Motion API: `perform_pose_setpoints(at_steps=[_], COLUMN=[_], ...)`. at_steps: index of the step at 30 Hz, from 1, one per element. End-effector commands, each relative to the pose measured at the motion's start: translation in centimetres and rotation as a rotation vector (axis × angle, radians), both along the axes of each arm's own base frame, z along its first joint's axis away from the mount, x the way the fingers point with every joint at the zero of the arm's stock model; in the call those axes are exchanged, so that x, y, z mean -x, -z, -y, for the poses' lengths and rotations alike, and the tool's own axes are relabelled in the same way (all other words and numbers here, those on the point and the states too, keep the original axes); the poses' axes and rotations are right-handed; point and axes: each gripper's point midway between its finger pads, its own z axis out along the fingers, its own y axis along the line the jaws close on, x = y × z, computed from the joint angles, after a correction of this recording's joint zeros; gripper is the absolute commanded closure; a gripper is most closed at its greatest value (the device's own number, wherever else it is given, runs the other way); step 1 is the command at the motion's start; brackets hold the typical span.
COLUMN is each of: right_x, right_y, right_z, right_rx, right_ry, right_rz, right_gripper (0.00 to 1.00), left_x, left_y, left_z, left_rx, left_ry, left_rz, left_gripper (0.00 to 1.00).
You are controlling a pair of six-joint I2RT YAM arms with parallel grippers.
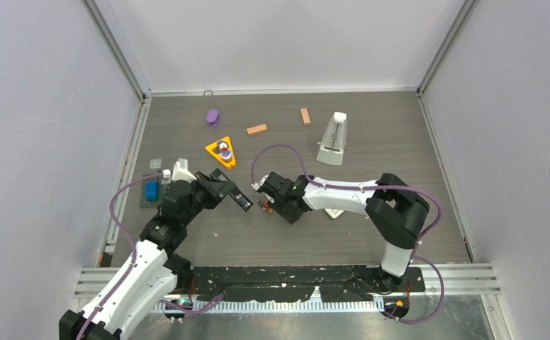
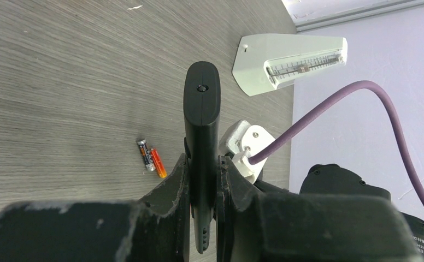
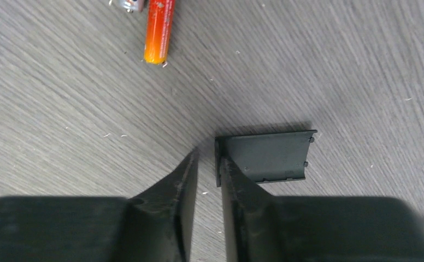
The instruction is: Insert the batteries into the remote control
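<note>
My left gripper (image 2: 201, 164) is shut on the black remote control (image 2: 201, 109), which stands on edge between the jaws and sticks out over the table; from above the remote (image 1: 233, 193) points right. Two batteries lie side by side on the table, one dark (image 2: 144, 154) and one red-orange (image 2: 158, 163). My right gripper (image 3: 207, 158) hovers low just past them, its jaws a narrow gap apart with one edge of a flat black battery cover between. The cover (image 3: 270, 155) lies partly under its right finger. The red-orange battery (image 3: 158, 30) sits ahead of it.
A white metronome (image 1: 334, 139) stands at the back right. Two orange-brown blocks (image 1: 256, 129) (image 1: 305, 116), a purple piece (image 1: 212, 117) and a yellow triangle (image 1: 222, 151) lie at the back. A grey plate with a blue part (image 1: 152, 190) is at the left edge.
</note>
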Motion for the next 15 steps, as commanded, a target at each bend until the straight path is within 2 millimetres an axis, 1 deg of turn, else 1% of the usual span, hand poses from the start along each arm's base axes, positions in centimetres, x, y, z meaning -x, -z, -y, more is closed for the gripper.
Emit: perform_pose_setpoints(at_steps=[1,3,4,5,7,9,10,11,12,13,14,15], right_x=[-0.6,-0.6,-0.6,-0.7,-1.1,-1.5,-1.7,-1.8,-1.8,-1.7,-1.7,-1.2], right_y=[0.2,0.2,0.1,-0.5,-2.2,-5.1,-7.3,-8.8,-11.9,-13.4,-17.1,-20.0], right_z=[-0.7,-0.7,-0.8,-1.0,-1.6,-2.6,-3.1,-3.8,-4.7,-5.0,-5.6,-5.4], right_rx=[-0.024,-0.035,-0.043,-0.068,-0.128,-0.222,-0.295,-0.357,-0.474,-0.534,-0.679,-0.786], right_ry=[0.018,0.035,0.043,0.061,0.099,0.158,0.199,0.217,0.263,0.288,0.341,0.355], right_rz=[0.020,0.013,0.015,0.022,0.045,0.075,0.092,0.098,0.114,0.113,0.125,0.133], right_gripper=[0.86,0.93,0.94,0.94,0.95,0.95,0.95,0.95,0.95,0.95,0.95,0.95], left_x=[-0.7,-0.7,-0.7,-0.6,-0.5,-0.5,-0.4,-0.4,-0.4,-0.3,-0.2,-0.2], left_y=[-2.9,-3.0,-3.1,-3.2,-3.3,-3.6,-3.8,-4.0,-4.4,-4.9,-5.3,-5.6], left_z=[-0.1,-0.2,-0.2,-0.2,-0.3,-0.2,0.0,0.1,0.3,0.4,0.6,0.6], left_rx=[0.020,0.021,0.022,0.025,0.035,0.058,0.072,0.092,0.116,0.141,0.167,0.191], left_ry=[-0.016,-0.017,-0.016,-0.017,-0.020,-0.020,-0.019,-0.017,-0.015,-0.010,-0.008,-0.009], left_rz=[0.077,0.080,0.082,0.084,0.085,0.087,0.091,0.092,0.095,0.103,0.110,0.115], left_gripper=[1.00,1.00,1.00,1.00,1.00,1.00,1.00,1.00,1.00,1.00,1.00,1.00])
